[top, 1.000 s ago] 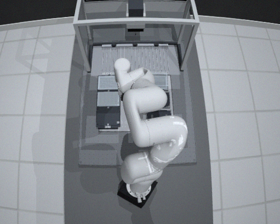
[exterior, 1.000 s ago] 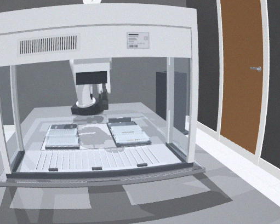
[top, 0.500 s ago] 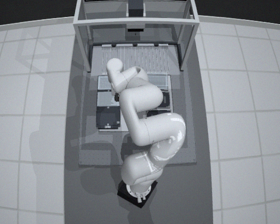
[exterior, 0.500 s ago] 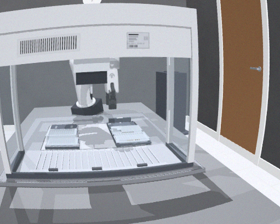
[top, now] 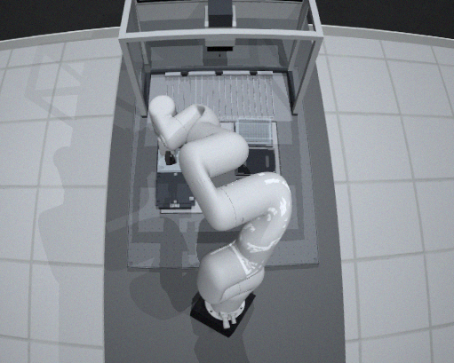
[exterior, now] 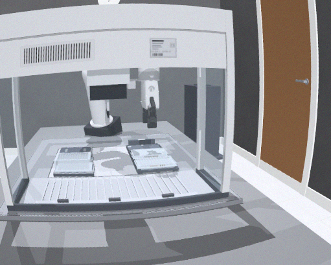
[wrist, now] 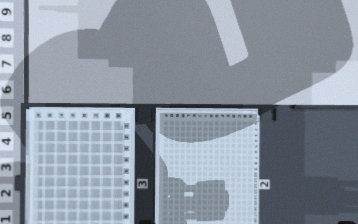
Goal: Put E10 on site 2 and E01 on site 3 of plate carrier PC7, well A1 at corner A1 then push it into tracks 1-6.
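Two plates are seen seated on the dark rectangular carrier PC7 (wrist: 290, 150), which lies on the pale apron (wrist: 180, 50) in front of the rails. In the wrist view the 96-well plate E01 (wrist: 80, 165) is shown on the site marked 3, its coarse grid of square-looking wells framed by a white rim. Just beside it, on the site marked 2, the 384-well plate E10 (wrist: 207, 165) is shown with a much finer grid. A flat, dark, bare site is seen next to E10, with an A1 label at its corner. Printed track numbers 1 to 9 are lined up along the apron edge, and PC7 is roughly level with numbers 1 to 5.

In the exterior view the gripper (exterior: 151, 118) is held well above the carrier, pointing down, with its dark fingers spread wide and nothing between them. The smooth, glossy white arm (top: 233, 183) is bent over the deck. The ribbed loading rails (exterior: 118, 186) are shown as a row of thin parallel slats inside the boxy white instrument frame (exterior: 111, 20). A pale gridded block (exterior: 73, 162) is seen in the row of nests beside the apron.
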You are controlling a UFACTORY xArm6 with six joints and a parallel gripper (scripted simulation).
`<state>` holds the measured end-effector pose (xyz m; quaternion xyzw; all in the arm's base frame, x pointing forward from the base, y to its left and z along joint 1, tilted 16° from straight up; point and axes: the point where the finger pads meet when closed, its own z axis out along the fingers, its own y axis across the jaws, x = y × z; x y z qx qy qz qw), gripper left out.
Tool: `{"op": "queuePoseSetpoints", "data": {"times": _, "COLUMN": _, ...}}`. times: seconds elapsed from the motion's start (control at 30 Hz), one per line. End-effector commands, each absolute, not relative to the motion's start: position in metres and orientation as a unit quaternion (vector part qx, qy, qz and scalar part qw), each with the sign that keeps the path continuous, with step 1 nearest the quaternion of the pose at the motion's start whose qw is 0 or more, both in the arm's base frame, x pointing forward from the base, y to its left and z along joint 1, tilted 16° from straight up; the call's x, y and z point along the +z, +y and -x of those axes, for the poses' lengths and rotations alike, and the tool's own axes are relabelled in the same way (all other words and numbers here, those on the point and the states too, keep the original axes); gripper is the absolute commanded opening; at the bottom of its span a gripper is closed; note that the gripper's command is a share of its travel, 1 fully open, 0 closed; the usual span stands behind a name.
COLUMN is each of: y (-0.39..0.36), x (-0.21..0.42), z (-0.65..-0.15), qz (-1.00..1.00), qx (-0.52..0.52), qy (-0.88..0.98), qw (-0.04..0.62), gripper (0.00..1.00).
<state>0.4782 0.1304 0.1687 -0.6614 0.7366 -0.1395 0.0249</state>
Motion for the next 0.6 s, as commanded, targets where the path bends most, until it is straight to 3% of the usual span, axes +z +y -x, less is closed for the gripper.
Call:
{"op": "queuePoseSetpoints", "data": {"times": 0.0, "y": 0.162, "x": 0.165, "z": -0.484, "qz": 0.661, "qx": -0.141, "qy": 0.737, "qw": 0.025, "gripper": 1.00}}
{"op": "queuePoseSetpoints", "data": {"times": 0.57, "y": 0.227, "x": 0.155, "z": -0.493, "qz": 0.661, "qx": -0.141, "qy": 0.737, "qw": 0.025, "gripper": 1.00}}
